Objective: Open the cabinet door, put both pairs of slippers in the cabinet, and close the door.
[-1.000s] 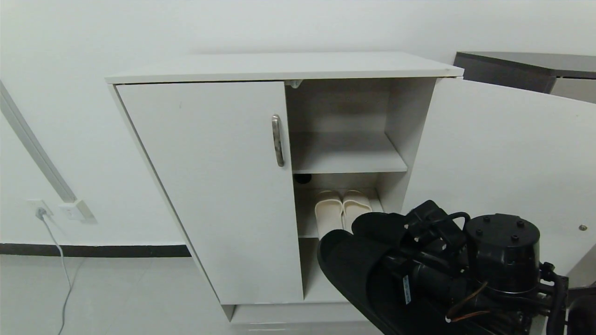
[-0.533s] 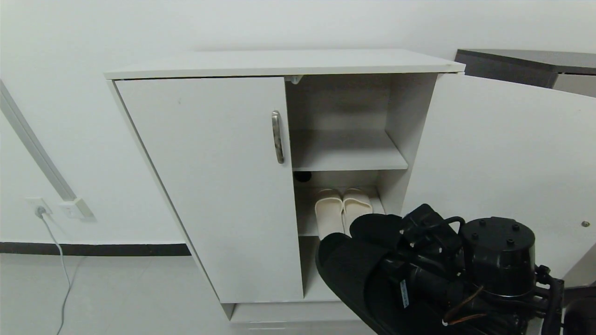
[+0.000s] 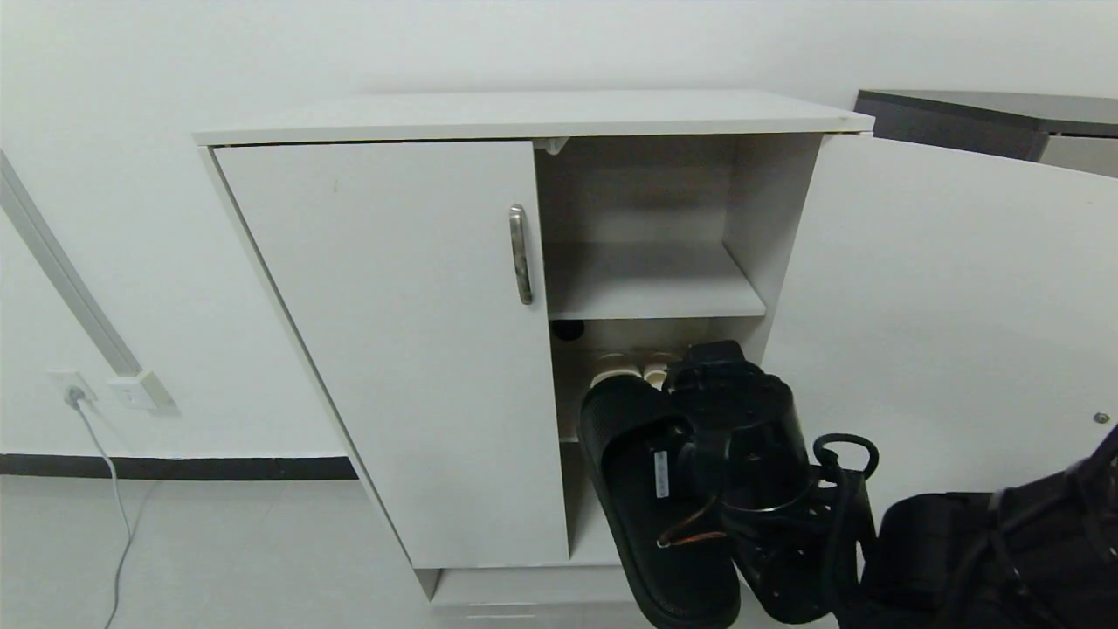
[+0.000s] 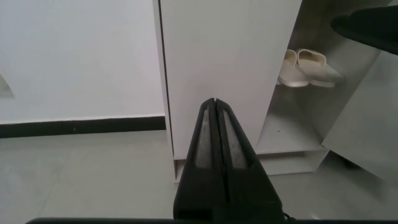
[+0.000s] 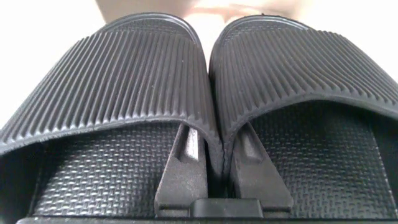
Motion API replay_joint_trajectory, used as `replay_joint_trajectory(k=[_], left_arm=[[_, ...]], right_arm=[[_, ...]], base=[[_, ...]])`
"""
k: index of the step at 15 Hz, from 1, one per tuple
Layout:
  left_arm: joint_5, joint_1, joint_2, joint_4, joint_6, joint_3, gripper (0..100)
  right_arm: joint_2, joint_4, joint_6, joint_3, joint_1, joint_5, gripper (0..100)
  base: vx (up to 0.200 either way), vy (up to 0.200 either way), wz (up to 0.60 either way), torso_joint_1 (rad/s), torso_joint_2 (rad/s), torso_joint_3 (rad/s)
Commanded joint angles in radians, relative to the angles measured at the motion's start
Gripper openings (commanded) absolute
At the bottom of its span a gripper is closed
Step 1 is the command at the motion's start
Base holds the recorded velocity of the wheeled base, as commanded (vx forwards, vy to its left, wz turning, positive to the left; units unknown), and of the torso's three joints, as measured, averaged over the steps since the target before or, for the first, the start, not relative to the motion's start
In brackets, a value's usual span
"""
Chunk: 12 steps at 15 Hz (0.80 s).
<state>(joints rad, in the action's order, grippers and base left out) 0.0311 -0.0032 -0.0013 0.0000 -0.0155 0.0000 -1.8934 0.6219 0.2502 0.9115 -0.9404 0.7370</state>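
Pinching both black slippers together in the right gripper, toes pointing ahead into the open cabinet; cream slippers just beyond the toes, bottom shelf lower down.

White two-door cabinet against the wall: left door shut, with a metal bar handle at its inner edge; right door swung wide open, baring the shelves. Cream slippers flat and side by side on the second shelf down. Black slippers, with ribbed straps and pebbled footbeds, pressed together side by side, pinched at their inner edges by the right hand, held in the air before the open compartment, toes toward the shelves.
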Motion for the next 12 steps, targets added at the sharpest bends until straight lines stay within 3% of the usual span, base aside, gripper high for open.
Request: replay_joint_trajectory(k=[1,6,11,12], left_arm=[[0.0,0.0,0.001,0.0,0.0,0.0,0],[0.0,0.0,0.001,0.0,-0.001,0.0,0],[0.0,0.0,0.001,0.0,0.0,0.0,0],[0.0,0.0,0.001,0.0,0.0,0.0,0]], right_arm=[[-0.024,-0.094,0.018,0.133,-0.02,0.073,0],[-0.004,-0.278,-0.009,0.376,0.019,0.108,0],[-0.029,-0.294,-0.016,0.386,0.045,0.102,0],[-0.029,-0.294,-0.016,0.383,0.045,0.102,0]], base=[[0.0,0.0,0.0,0.0,0.0,0.0],[0.0,0.0,0.0,0.0,0.0,0.0],[0.0,0.0,0.0,0.0,0.0,0.0],[0.2,0.0,0.0,0.002,0.0,0.002]])
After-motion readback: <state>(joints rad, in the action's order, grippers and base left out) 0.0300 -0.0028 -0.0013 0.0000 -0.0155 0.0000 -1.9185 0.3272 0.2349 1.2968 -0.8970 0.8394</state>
